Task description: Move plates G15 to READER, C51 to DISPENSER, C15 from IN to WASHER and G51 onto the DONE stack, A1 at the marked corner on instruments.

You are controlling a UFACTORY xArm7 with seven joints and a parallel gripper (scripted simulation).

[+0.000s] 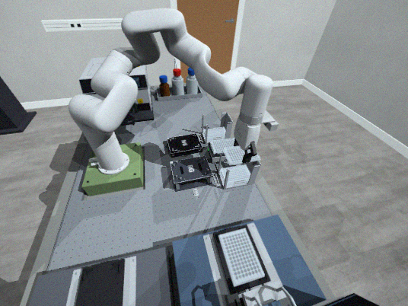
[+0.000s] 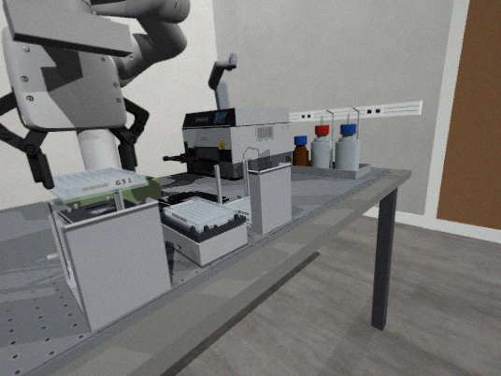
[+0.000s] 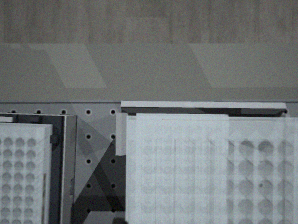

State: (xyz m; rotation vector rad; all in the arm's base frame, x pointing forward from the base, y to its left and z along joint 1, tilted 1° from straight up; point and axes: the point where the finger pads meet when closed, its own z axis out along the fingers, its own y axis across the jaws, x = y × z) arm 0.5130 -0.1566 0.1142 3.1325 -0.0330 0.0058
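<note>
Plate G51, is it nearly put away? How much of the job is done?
Done: plate G51 is off its instrument. In hand: the claw grips it just above the tall grey rack, not yet inside. Left: lower it onto the stack and let go. Another plate lies on the blue station; its label is unreadable, so the other moves can't be ticked off.
</note>
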